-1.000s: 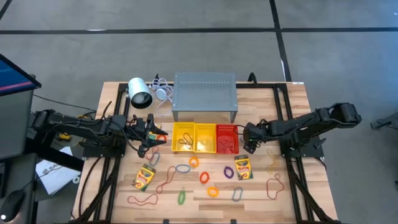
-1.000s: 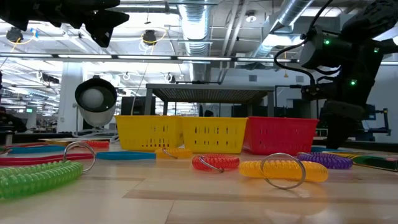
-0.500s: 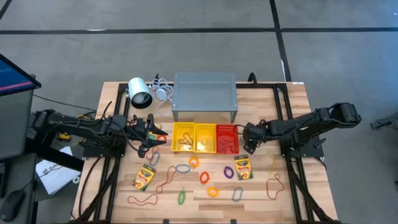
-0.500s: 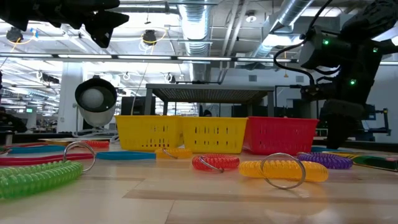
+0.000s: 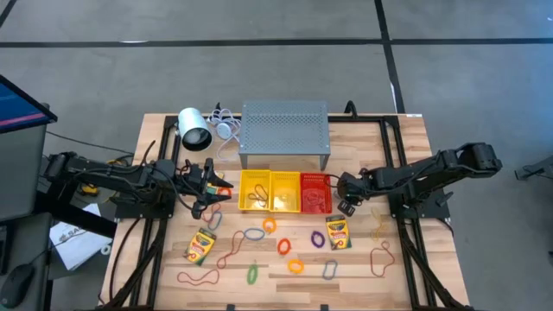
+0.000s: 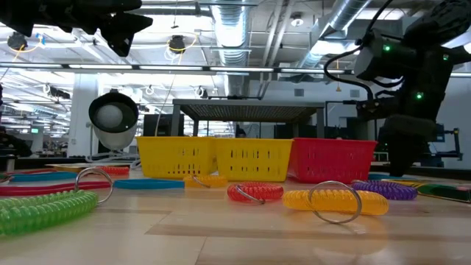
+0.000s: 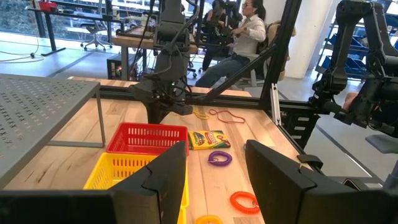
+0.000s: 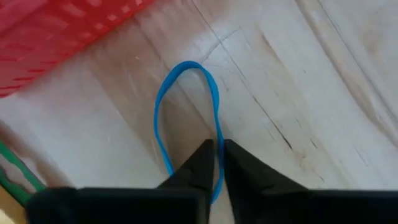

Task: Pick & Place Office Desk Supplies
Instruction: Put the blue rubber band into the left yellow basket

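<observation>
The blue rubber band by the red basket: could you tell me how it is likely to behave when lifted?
The blue rubber band is a thin loop lying flat on the wood, so it will probably droop limply. It looks very light. With the right end effector pinching one strand, it may slip free.

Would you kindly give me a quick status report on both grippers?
Right gripper shut on blue rubber band, down on the table beside the red basket. Left gripper open, waiting beside the yellow baskets. Nothing blocking.
</observation>
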